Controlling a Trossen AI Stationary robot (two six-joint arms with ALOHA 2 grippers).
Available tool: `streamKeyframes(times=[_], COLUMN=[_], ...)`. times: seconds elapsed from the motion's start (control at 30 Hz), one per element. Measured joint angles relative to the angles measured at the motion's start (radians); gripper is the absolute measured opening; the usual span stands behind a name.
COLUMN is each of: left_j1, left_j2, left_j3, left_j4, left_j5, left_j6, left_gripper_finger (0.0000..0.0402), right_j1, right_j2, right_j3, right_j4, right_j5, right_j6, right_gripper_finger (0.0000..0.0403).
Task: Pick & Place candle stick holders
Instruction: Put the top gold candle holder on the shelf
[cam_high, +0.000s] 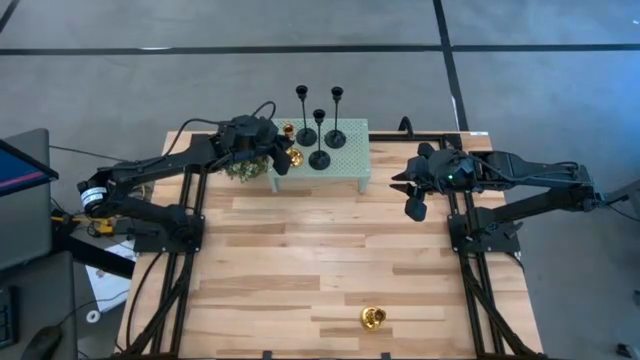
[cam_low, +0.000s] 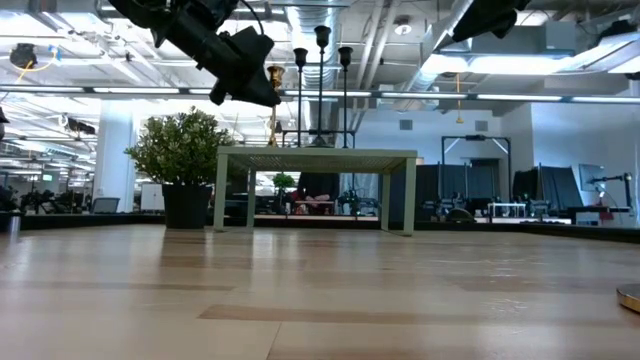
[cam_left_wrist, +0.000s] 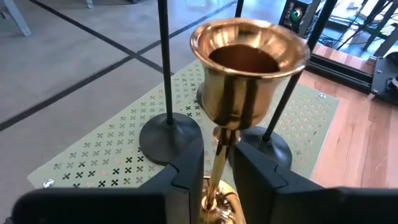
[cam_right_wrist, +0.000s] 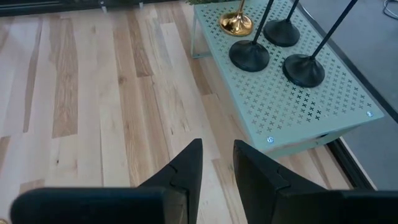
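Note:
A gold candle stick holder (cam_left_wrist: 249, 68) stands upright with its round base (cam_high: 295, 157) on the left end of a small green perforated stand (cam_high: 350, 170). My left gripper (cam_left_wrist: 217, 168) reaches level over that end of the stand, open, one finger on either side of the holder's thin stem. Three black candle stick holders (cam_high: 320, 158) stand by their flat bases on the same stand, beyond the gold one. A second gold holder (cam_high: 373, 318) sits on the wooden table near its front edge. My right gripper (cam_right_wrist: 217, 155) hangs open over bare table right of the stand, with nothing between its fingers. My left gripper has the gold holder's stem (cam_left_wrist: 219, 155) between its two fingers, high up, just below the cup. The fingers come level from the table's left. A gap shows at one finger (cam_left_wrist: 186, 171); whether the other touches the stem I cannot tell. The holder stands upright on the stand.
A small potted plant (cam_high: 240, 168) stands on the table beside the stand's left end, under my left arm. The wooden table (cam_high: 300, 260) lies bare between the stand and the near gold holder. Dark frame rails run along both table sides.

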Motion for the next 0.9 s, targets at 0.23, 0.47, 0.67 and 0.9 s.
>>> streamKeyframes(times=[0.23,0.47,0.67,0.9], left_j1=[0.000,0.000,0.000,-0.005], left_j2=[-0.093,-0.189,-0.183,-0.158], left_j3=[0.000,0.000,0.000,0.000], left_j4=[-0.010,-0.083,-0.086,-0.087], left_j5=[0.000,0.000,0.000,0.018], left_j6=[0.002,0.002,0.002,-0.001], left_gripper_finger=[0.0094,0.0114,0.0126,0.0127], right_j1=[0.000,0.000,0.000,0.000], right_j2=[0.000,0.000,0.000,0.000], right_j3=[0.000,0.000,0.000,0.000], right_j4=[-0.001,-0.002,-0.002,-0.009], right_j5=[-0.003,-0.003,-0.002,-0.002], right_j6=[0.000,0.000,0.000,0.000], right_gripper_finger=[0.0081,0.0081,0.0081,0.0081])
